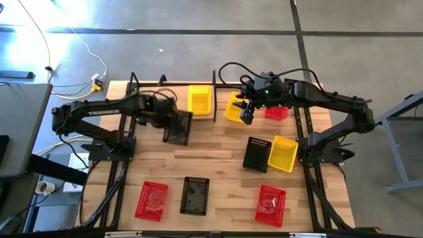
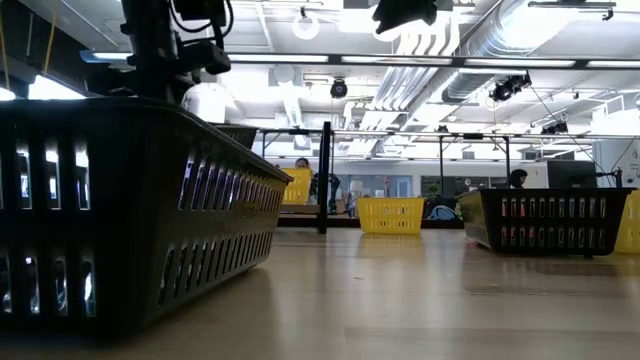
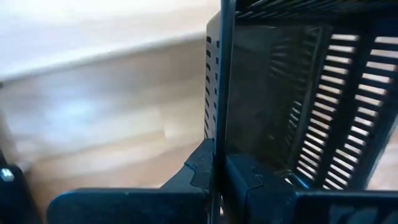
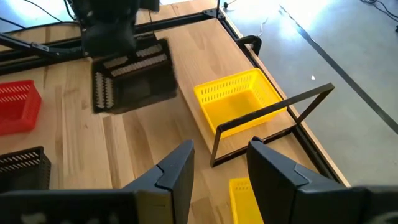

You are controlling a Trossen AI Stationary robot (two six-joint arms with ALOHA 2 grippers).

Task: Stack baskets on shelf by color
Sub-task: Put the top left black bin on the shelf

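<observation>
Between L jaws: rim wall of a black basket (image 1: pixel 178 127), pinched tight; L gripper (image 3: pixel 214 171) clenched on it, fingers nearly meeting through the thin mesh wall.
Held basket: hangs tilted off the jaws, body out ahead of them, above the tabletop (image 1: pixel 218 165) in the high view; whether a corner touches the wood, can't tell.
Ahead of L jaws: yellow basket (image 1: pixel 199 99) at the table's far edge, where the shelf (image 4: pixel 267 115) runs as a black tube frame; a 2nd yellow basket (image 1: pixel 235 108) sits upright further along.
R gripper (image 4: pixel 217 165): jaws spread, nothing between them; hovers over the far edge near the 2nd yellow basket and a red basket (image 1: pixel 276 112).
Ahead of R jaws: the shelf frame, the yellow basket by it, then the L arm w/ its black load beyond.
Well behind both jaws: black basket (image 1: pixel 257 153) and yellow basket (image 1: pixel 283 153) side by side, touching; nearer the front edge 2 red baskets (image 1: pixel 151 200) (image 1: pixel 270 203) and 1 more black basket (image 1: pixel 195 196).
Stage (judged): black basket in carry toward the shelf; no colour stack built yet.
Risk 1: grip is on one thin wall only, so the basket could swing or slip if the arm moves fast.
Risk 2: tilted load may catch the shelf's tube frame or bump the yellow basket.
Risk 3: both arms work the same far edge; R arm is close enough for paths to cross.
Risk 4: setting black onto yellow would break the colour sort.
</observation>
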